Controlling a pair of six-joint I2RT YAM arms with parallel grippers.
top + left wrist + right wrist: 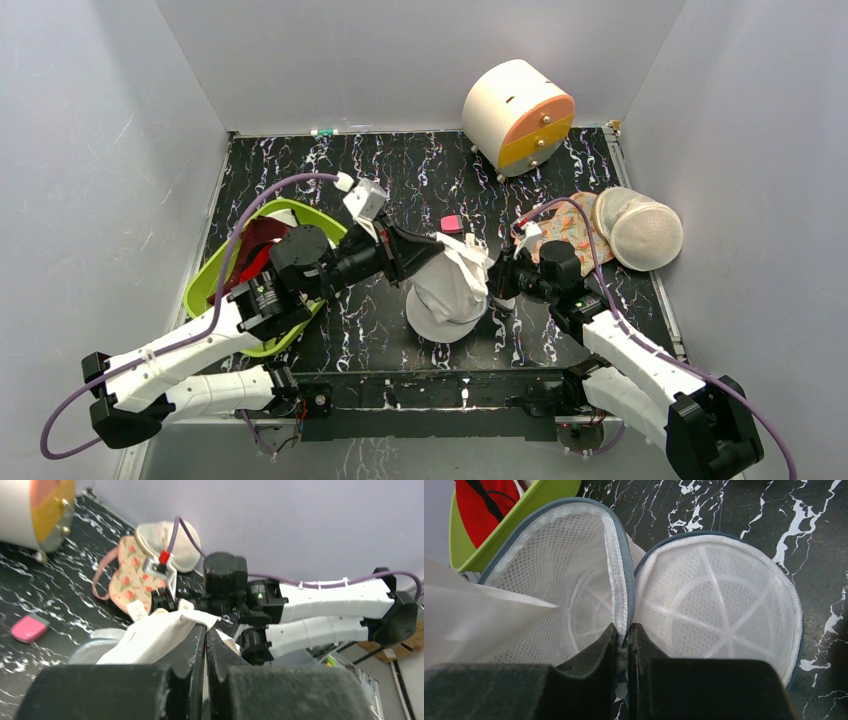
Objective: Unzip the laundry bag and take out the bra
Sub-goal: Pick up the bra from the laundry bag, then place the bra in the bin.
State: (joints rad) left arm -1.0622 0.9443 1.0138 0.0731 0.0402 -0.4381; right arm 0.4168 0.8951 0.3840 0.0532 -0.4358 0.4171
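The laundry bag (440, 322) lies open in the middle of the mat, a white mesh clamshell with a grey-blue rim. In the right wrist view one half (719, 595) lies flat and the other stands up. My right gripper (497, 285) (622, 630) is shut on the rim where the halves meet. My left gripper (437, 244) (206, 627) is shut on a smooth white fabric piece (460, 268) (155, 632) (469, 625), held up just above the bag. I cannot tell whether this piece is the bra. A red garment (255, 240) (474, 505) lies in the green bin.
The green bin (205, 285) sits at the left under my left arm. At the back right stands a white and orange drum (518, 115). An orange floral fabric piece (565, 235) and a second domed mesh bag (640, 232) lie at the right. A small pink block (451, 222) lies mid-mat.
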